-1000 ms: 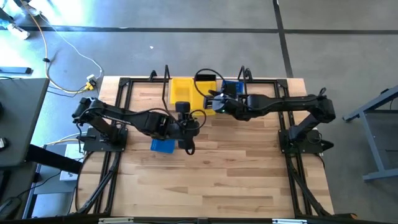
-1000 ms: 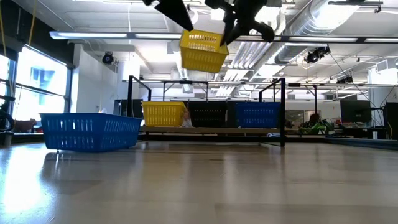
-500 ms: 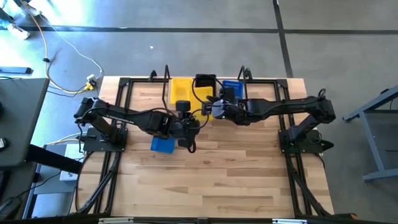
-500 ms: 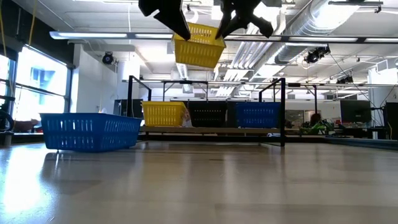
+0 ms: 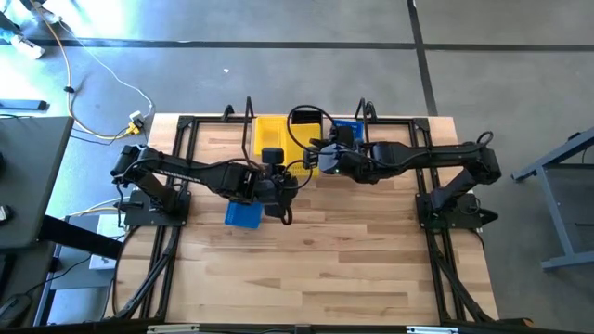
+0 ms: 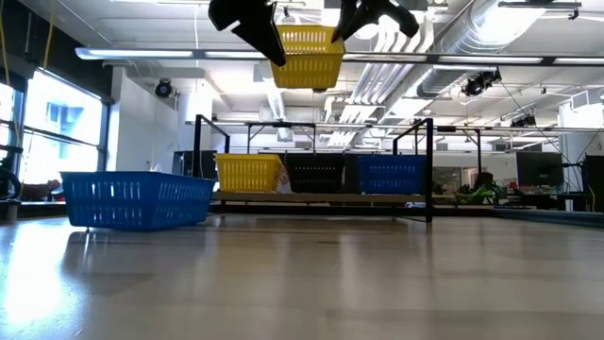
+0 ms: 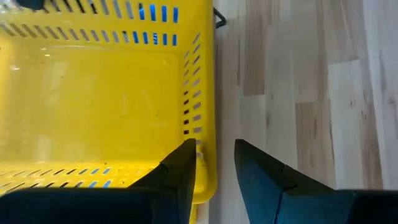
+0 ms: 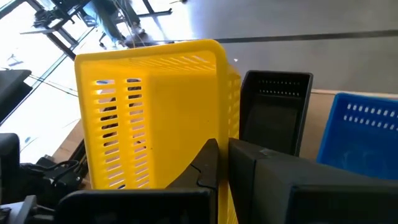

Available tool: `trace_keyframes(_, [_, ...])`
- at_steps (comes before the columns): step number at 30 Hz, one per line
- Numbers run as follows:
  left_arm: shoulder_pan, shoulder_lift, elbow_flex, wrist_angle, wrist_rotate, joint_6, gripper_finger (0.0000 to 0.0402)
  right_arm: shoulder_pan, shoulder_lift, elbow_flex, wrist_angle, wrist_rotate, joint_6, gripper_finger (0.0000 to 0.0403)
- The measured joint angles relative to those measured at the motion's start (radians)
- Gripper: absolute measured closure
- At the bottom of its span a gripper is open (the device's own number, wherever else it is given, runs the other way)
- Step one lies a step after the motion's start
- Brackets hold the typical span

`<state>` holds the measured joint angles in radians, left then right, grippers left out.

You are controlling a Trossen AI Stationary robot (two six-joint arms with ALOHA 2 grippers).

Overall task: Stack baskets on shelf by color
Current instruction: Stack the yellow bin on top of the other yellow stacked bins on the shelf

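Note:
A yellow basket (image 6: 307,59) hangs level, high above the table, between my two grippers. My right gripper (image 8: 222,158) is shut on its right end. My left gripper (image 7: 214,165) is open at the left end. One of its fingers (image 7: 183,171) stands inside the end wall (image 7: 205,155) and the other outside, with wood showing between wall and outer finger. Whether the inner finger touches, I cannot tell. Yellow (image 6: 248,173), black (image 6: 316,173) and blue (image 6: 392,174) baskets stand on the shelf (image 6: 321,198). A blue basket (image 5: 243,215) rests on the tabletop. My right gripper pinches the yellow basket's side wall (image 8: 229,134), one finger inside the basket and one outside. It comes from above, slanting in from the table's right. The basket is lifted clear and sits level.
The shelf with its black wire loops (image 5: 249,116) runs along the table's far edge. The black frame rails (image 5: 176,148) border both sides. Bare wooden tabletop (image 5: 325,260) lies toward the near edge.
The yellow basket was tilted and lower a second ago. It has risen and turned level, carried up by my right gripper. My left gripper has stayed at the basket's left upper corner.

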<state>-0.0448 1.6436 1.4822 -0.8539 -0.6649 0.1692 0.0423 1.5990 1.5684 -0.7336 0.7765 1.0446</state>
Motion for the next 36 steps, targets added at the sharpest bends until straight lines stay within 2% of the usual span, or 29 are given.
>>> trace_keyframes(4, [0.0,0.0,0.0,0.001,-0.017,0.0,0.0324,0.0,0.0,0.0,-0.002,-0.003,0.006,0.0403])
trace_keyframes(10, [0.0,0.0,0.0,0.002,-0.03,0.025,0.0392,0.0,0.0,0.0,-0.004,-0.009,0.005,0.0403])
trace_keyframes(21, [0.0,-0.002,0.0,0.002,-0.031,0.026,0.0397,-0.003,0.0,0.0,-0.001,-0.01,-0.04,0.04])
trace_keyframes(24, [0.0,-0.007,0.0,0.002,-0.022,0.026,0.0398,-0.01,0.0,0.0,-0.001,-0.008,-0.063,0.0385])
trace_keyframes(32, [-0.001,-0.042,0.0,-0.021,0.06,0.017,0.0401,-0.06,-0.002,0.0,-0.003,-0.032,-0.115,0.0302])
trace_keyframes(36, [0.011,-0.08,0.0,-0.024,0.065,0.016,0.0401,-0.095,-0.019,0.0,-0.001,-0.05,-0.183,0.0272])
